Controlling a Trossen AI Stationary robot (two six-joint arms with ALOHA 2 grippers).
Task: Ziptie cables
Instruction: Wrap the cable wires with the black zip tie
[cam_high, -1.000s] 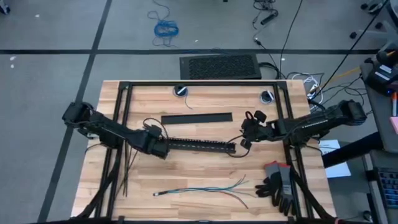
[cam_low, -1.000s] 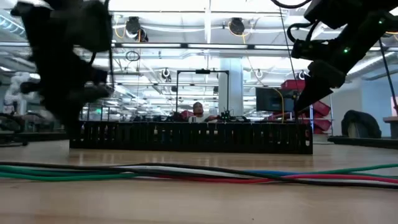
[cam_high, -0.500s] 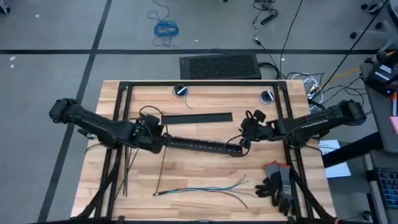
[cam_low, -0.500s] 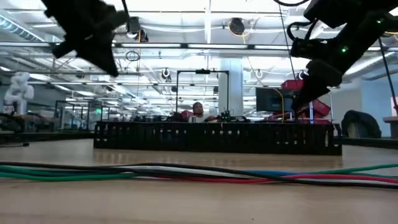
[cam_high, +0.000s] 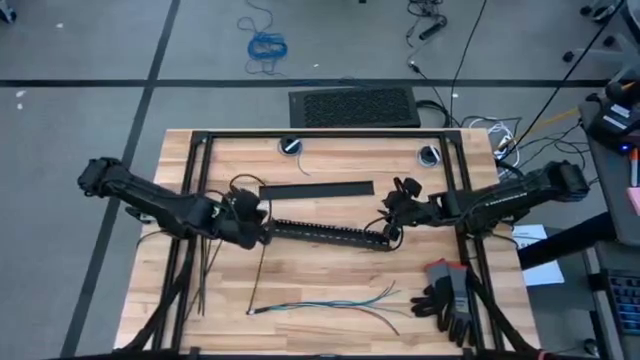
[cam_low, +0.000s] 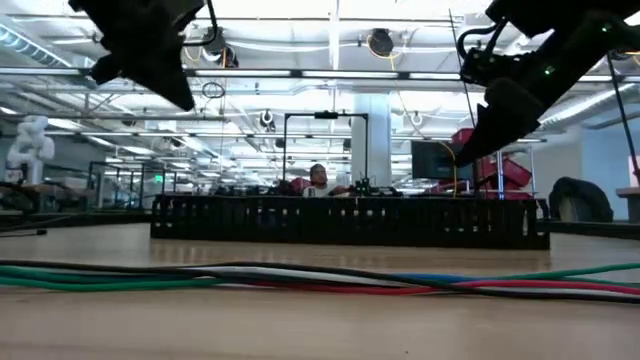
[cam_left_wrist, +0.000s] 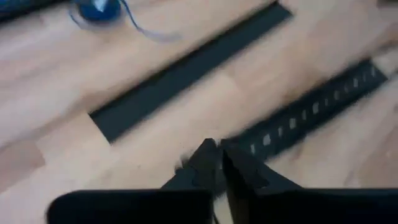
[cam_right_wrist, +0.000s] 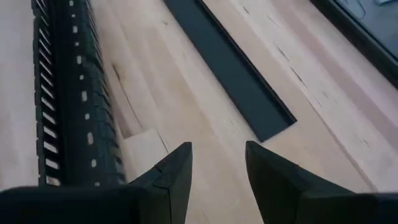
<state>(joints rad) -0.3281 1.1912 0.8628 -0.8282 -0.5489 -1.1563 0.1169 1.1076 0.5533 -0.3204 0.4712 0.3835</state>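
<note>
Left gripper (cam_high: 262, 222), fingers pinched together, hovers mid-frame; the thin blue, green and grey cables (cam_high: 325, 304) lie well below it. Right gripper (cam_high: 388, 222) spread apart.

Table (cam_high: 330, 325): pale wooden planks, edged by a black frame.
Slotted bar (cam_high: 325, 234): laid across the middle of the table, tilted slightly.
Flat black bar (cam_high: 316, 189): laid behind the slotted bar, apart from it.
Cables (cam_high: 330, 305): thin blue, green and grey wires, spread along the front edge.
Zipties (cam_high: 205, 270): thin black strips, laid near the left side; one more is seen just left of the cables.
Gloves (cam_high: 448, 297): placed at the front right corner.
</note>
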